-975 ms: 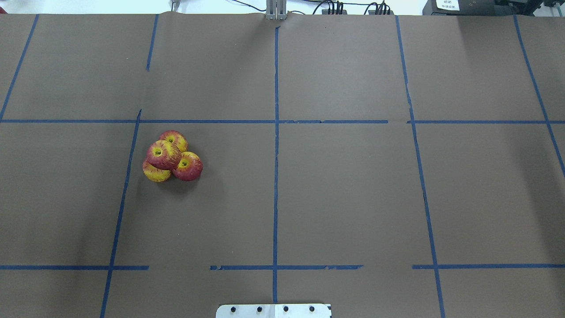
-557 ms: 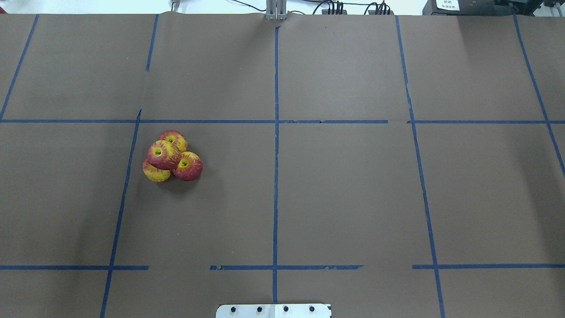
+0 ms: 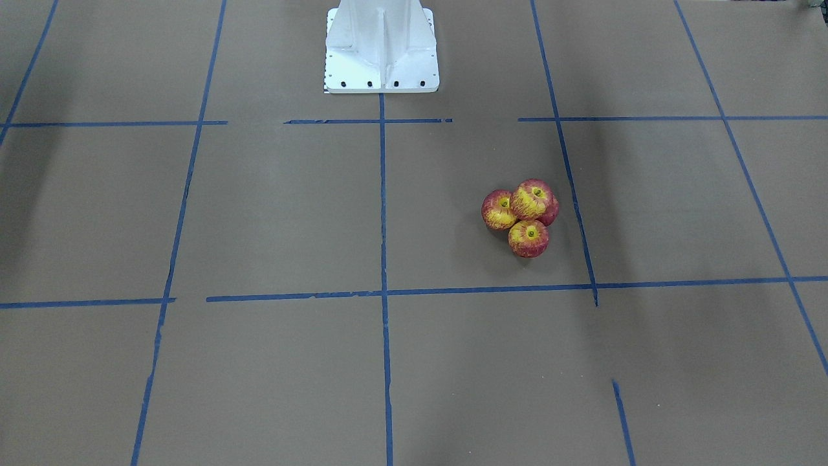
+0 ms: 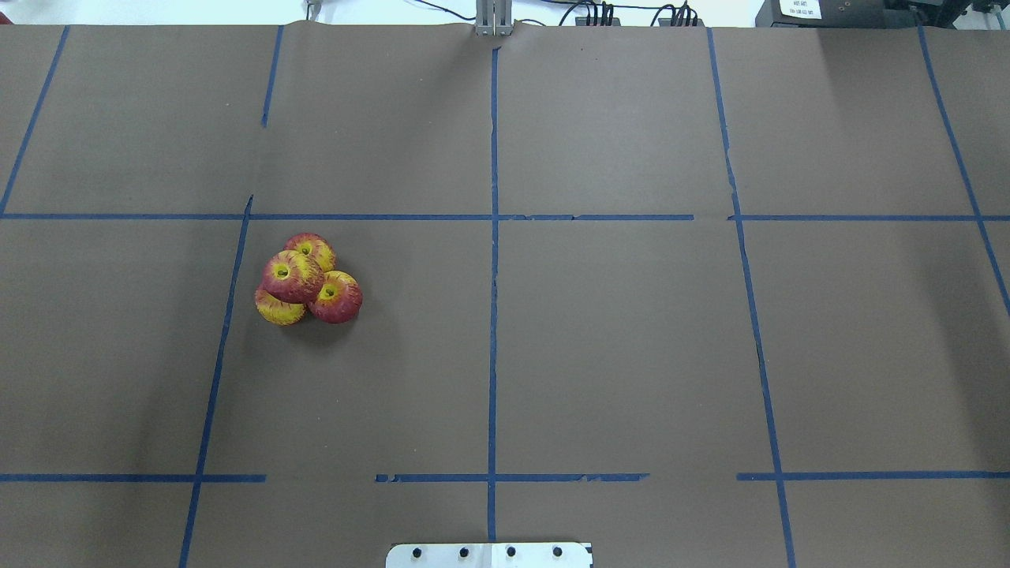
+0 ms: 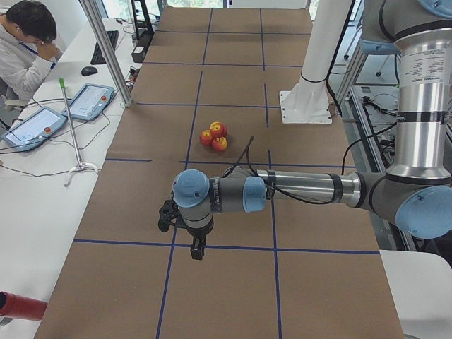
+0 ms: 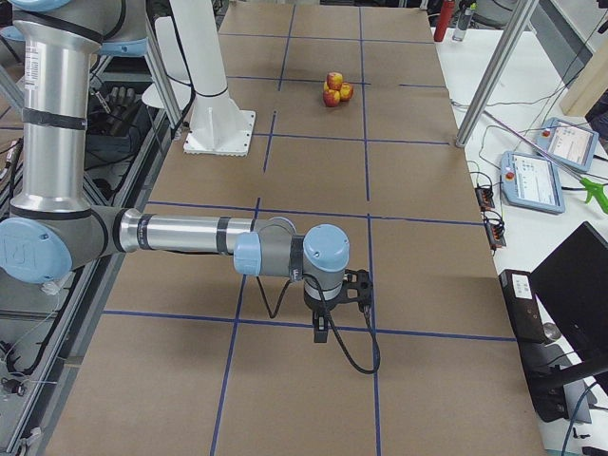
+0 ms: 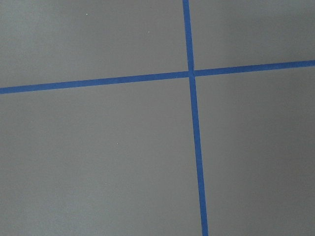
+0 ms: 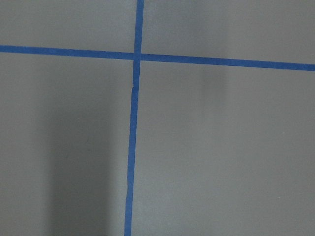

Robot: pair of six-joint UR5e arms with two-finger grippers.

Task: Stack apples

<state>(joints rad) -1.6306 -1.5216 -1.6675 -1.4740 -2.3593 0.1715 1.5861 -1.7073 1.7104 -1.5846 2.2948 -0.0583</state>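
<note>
1. Base plate (image 4: 489,554): white, bolted at the near edge of the worktop (image 4: 631,355), on the centre line of the blue tape (image 4: 492,315) grid.
2. Left gripper (image 5: 197,253): points straight down over a tape crossing towards the worktop's left end. It shows only in the side view, so I cannot tell whether the fingers are wide or narrow.
3. Right gripper (image 6: 321,332): points straight down over a tape crossing towards the right end. Finger spacing cannot be told here either.
4. Apples (image 4: 338,298): in the robot's left half, in the middle row of the grid, near a lengthwise tape line. Three sit on the worktop, touching one another. The fourth apple (image 4: 290,276) rests on top of them, stem dimple up. The pile is well apart from both grippers.
</note>
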